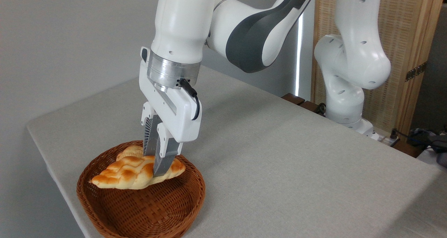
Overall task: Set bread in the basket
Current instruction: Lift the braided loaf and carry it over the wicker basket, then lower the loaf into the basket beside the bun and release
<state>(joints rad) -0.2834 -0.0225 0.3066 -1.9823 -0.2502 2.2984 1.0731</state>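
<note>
Camera view: robot gripper (158, 163) holding bread (132, 173) over a basket (195, 192).

Fingers clamp the loaf near its 3 o'clock end, so the 9 o'clock tip hangs free above the basket floor. A bun (130, 150) lies behind, toward 12 o'clock. Held this low and inside the rim, the loaf looks ready for release into the basket.

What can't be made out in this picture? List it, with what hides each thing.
- Bread: its middle, behind the gripper fingers, camera view; resting or held above the floor, unclear.
- Bun: mostly behind bread and fingers.
- Basket: front rim cut by the bottom edge.
- Arm: top cut by the upper edge.
</note>
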